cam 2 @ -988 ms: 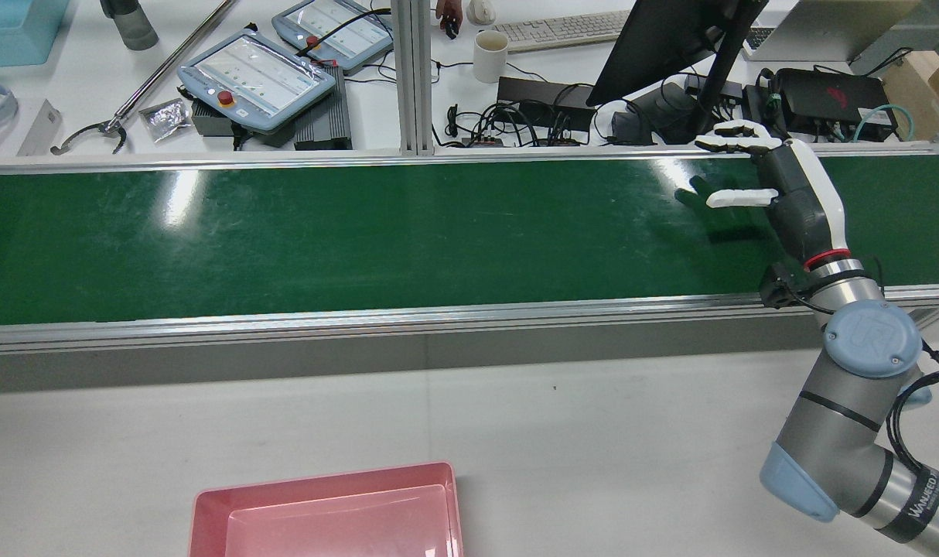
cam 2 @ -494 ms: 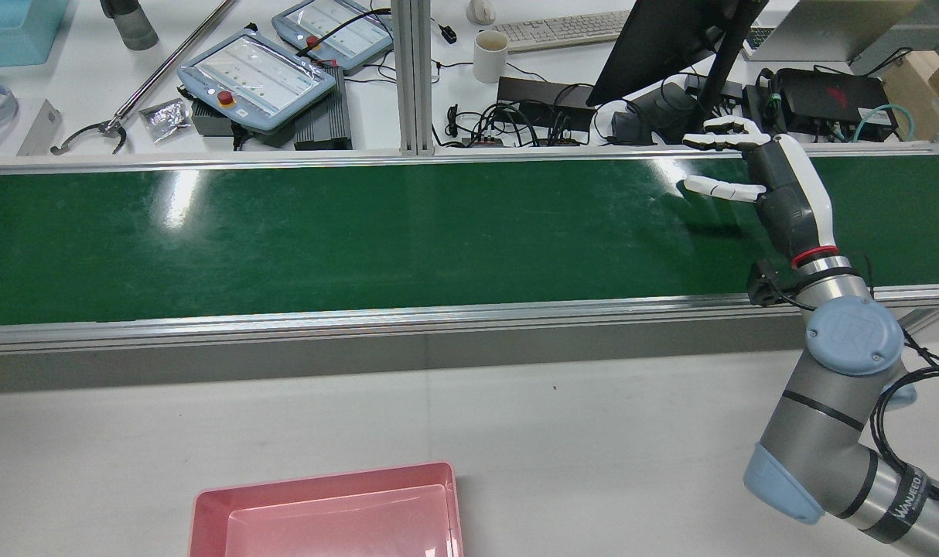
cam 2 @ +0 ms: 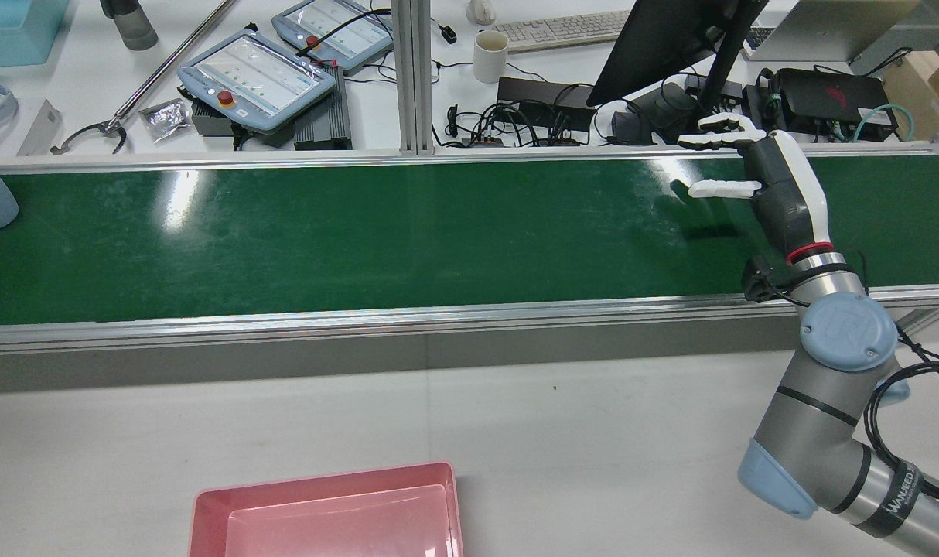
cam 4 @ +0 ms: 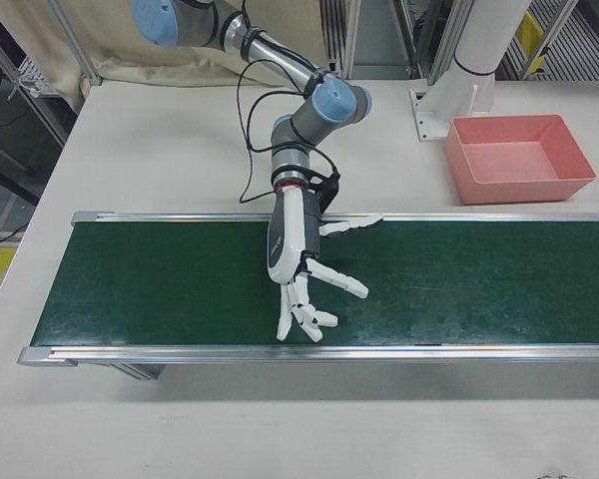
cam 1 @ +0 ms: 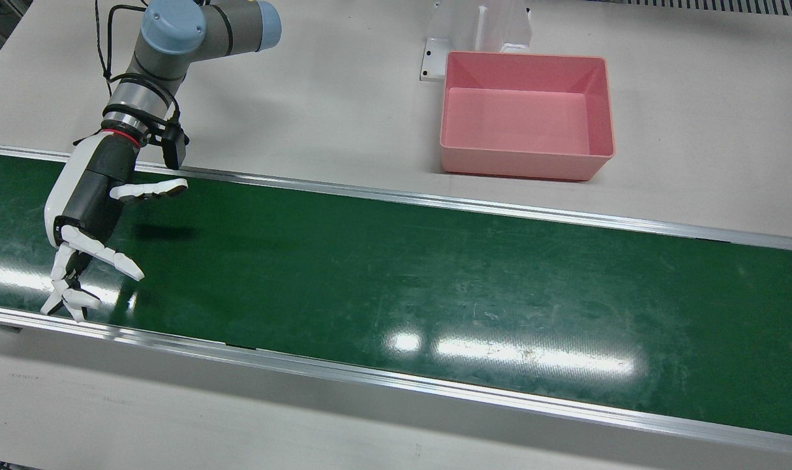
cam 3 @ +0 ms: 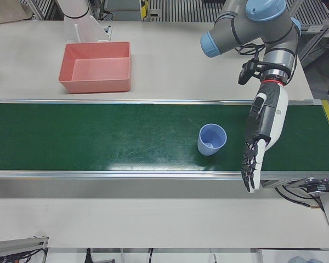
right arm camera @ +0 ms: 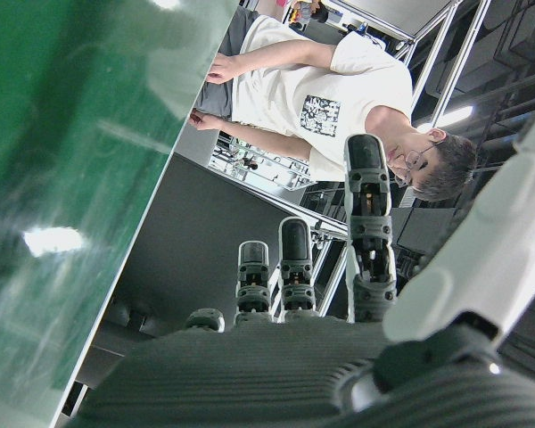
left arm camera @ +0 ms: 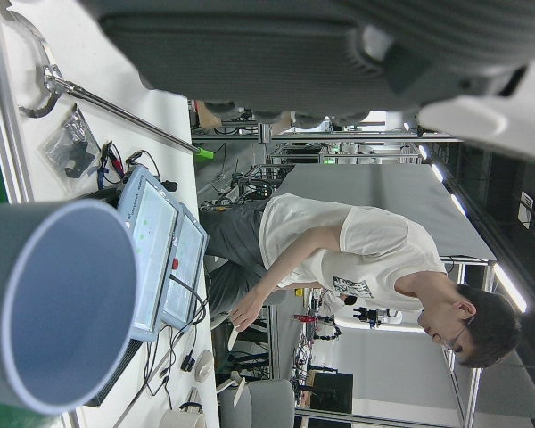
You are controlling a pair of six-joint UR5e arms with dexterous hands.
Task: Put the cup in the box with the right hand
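The right hand (cam 2: 771,186) was held spread and empty above the green conveyor belt (cam 2: 408,240). The blue cup (cam 3: 211,139) stood upright beside the spread left hand (cam 3: 257,145), far from the pink box (cam 1: 526,114).

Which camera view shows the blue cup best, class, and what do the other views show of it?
The left-front view: the whole cup stands upright on the green belt. The left hand view shows it close but cropped; the rear view catches only a sliver at its left edge. The rest miss it.
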